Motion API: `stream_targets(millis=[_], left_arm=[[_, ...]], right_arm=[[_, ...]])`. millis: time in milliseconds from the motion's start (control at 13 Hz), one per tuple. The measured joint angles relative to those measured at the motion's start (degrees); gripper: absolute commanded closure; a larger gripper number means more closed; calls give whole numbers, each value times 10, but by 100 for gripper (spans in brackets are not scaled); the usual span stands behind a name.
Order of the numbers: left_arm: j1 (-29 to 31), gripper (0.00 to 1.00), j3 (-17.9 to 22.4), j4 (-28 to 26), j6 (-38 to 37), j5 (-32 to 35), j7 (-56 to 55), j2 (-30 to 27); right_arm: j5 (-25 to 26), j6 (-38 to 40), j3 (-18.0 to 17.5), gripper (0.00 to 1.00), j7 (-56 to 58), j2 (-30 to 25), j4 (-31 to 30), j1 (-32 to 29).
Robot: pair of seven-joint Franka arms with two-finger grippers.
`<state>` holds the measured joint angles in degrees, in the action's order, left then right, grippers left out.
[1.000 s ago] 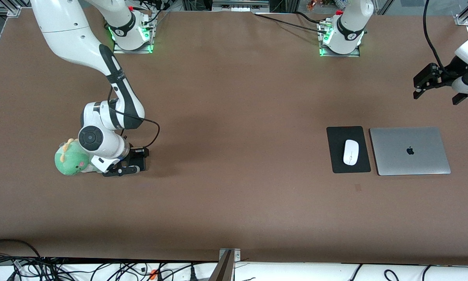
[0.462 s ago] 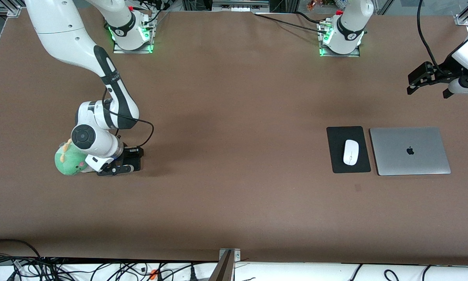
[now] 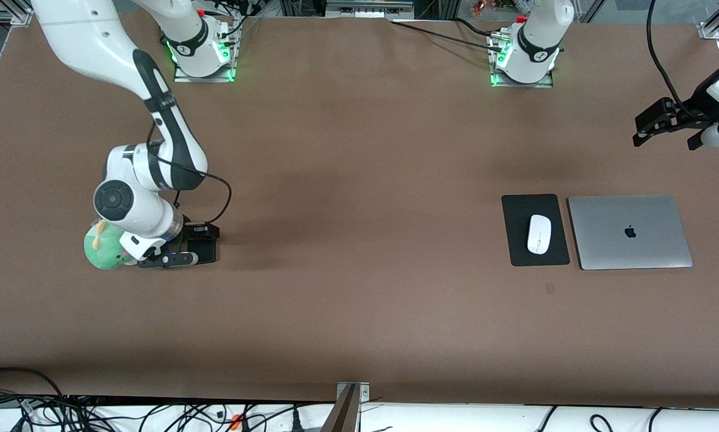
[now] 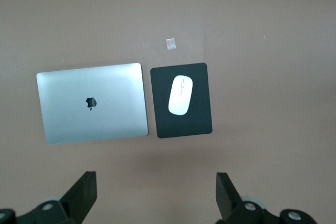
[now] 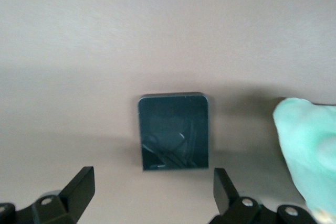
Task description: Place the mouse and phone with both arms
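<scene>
Phone (image 5: pixel 174 131) lies flat beside the green plush toy (image 3: pixel 103 252), under the right gripper (image 5: pixel 151 190) with fingers wide; the left gripper (image 4: pixel 156 196), also wide, waits high above the mouse (image 4: pixel 180 95).

White jointed arms (image 3: pixel 155 114), black bands, black cables, black pincers.

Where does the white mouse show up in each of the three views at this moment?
Front view: the mouse lies on the black pad, beside the laptop.
Left wrist view: mouse on the pad, laptop beside it.
Right wrist view: not in it.
Shared landmark: the pad.
</scene>
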<state>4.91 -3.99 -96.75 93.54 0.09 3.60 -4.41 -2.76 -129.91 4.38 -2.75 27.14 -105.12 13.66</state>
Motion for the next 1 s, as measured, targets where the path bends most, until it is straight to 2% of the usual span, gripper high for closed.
stream_targets(millis=[308, 462, 615, 769, 1000], left_arm=[[0, 0, -6, 19, -7, 0, -1, 6], [0, 0, -6, 41, -38, 0, -2, 7], [2, 0, -5, 58, -79, 0, -2, 10], [7, 0, -4, 63, -84, 0, -2, 32], [12, 0, 1, 103, -83, 0, -10, 60]], right_arm=[[0, 151, -1, 0, -40, -139, 14, 0], [0, 229, 0, 0, -46, -196, 41, 0], [0, 314, 3, 0, -50, -210, 100, -4], [-3, 346, 5, 0, -51, -205, 131, -9], [-3, 374, 7, 0, -51, -204, 146, -10]])
